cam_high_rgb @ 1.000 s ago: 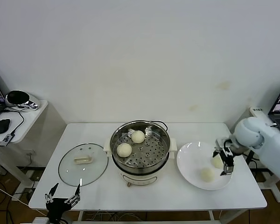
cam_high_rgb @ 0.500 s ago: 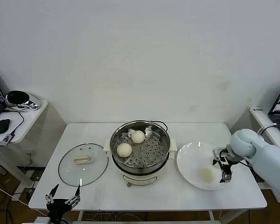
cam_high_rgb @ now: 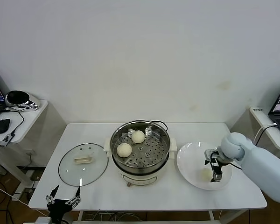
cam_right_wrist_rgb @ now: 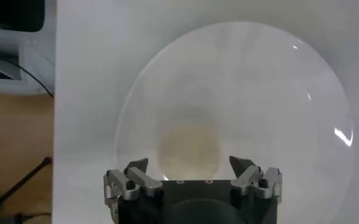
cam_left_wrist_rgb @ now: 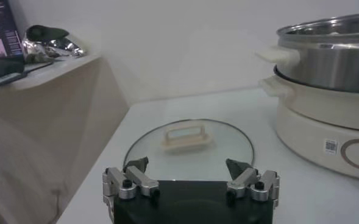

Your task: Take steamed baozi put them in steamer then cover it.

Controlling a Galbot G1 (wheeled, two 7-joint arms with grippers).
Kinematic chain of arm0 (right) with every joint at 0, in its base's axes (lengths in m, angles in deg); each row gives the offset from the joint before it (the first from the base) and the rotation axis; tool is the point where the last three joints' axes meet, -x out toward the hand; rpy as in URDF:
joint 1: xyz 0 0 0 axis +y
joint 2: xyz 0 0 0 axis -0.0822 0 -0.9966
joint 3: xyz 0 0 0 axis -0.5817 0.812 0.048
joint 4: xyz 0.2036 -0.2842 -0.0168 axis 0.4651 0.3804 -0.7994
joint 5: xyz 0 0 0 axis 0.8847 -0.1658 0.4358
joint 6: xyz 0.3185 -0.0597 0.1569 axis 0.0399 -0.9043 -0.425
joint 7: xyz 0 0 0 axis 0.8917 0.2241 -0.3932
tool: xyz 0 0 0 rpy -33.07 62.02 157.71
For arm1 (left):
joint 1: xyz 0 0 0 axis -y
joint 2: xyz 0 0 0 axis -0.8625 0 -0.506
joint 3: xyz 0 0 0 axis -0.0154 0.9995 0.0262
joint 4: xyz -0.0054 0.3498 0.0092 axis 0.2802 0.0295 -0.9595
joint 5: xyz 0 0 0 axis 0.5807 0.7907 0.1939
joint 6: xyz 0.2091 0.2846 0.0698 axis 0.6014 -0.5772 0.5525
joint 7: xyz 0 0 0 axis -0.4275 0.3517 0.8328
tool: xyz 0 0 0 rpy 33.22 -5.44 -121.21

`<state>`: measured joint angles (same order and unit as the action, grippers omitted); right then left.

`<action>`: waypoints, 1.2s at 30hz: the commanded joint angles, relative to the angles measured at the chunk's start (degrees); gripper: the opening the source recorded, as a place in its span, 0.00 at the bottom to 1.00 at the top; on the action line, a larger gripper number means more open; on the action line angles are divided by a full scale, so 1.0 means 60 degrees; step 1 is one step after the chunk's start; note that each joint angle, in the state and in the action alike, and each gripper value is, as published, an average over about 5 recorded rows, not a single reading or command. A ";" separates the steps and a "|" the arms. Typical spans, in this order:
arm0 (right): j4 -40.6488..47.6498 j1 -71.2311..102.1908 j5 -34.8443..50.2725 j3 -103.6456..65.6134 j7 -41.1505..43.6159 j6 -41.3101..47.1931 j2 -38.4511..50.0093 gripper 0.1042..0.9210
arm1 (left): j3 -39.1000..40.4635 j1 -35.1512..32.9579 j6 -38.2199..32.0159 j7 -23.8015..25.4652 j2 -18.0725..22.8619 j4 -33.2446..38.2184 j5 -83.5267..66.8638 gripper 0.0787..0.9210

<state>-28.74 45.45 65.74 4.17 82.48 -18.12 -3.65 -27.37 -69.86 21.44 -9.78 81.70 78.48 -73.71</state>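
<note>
The right gripper (cam_high_rgb: 213, 168), fingers spread apart, hangs over the flat white plate (cam_high_rgb: 189, 161) with a pale round steamed bun (cam_right_wrist_rgb: 189, 148) lying between and below its fingertips.

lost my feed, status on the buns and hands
Right hand open over a bun on the plate. Left hand open, parked near lid. Two buns in steamer. Nothing blocking.

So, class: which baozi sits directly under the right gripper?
The baozi on the white plate, under the open right gripper; the other two visible lie in the steamer.
</note>
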 commanded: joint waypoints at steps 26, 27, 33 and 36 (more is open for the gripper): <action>0.0169 -0.0137 0.0015 -0.0008 -0.0019 0.0053 0.0050 0.57 | 0.0057 0.0095 -0.0002 0.0005 -0.0028 -0.0050 0.0118 0.88; 0.0128 -0.0243 0.0099 0.0010 0.0006 0.0067 0.0090 0.54 | 0.0059 0.0101 -0.0001 0.0006 -0.0024 -0.0046 0.0119 0.88; -0.0255 -0.2084 0.1168 0.0986 0.0226 0.0211 0.0451 0.40 | 0.0058 0.0097 -0.0002 0.0004 0.0002 0.0040 0.0115 0.88; -0.0380 -0.3662 0.1816 0.2073 0.0340 0.0242 0.0470 0.39 | 0.0064 0.0112 -0.0002 -0.0001 0.0042 0.0090 0.0123 0.88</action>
<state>-29.35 39.08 69.29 7.30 83.58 -17.04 -1.98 -27.00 -69.17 21.40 -9.79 82.00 78.94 -73.02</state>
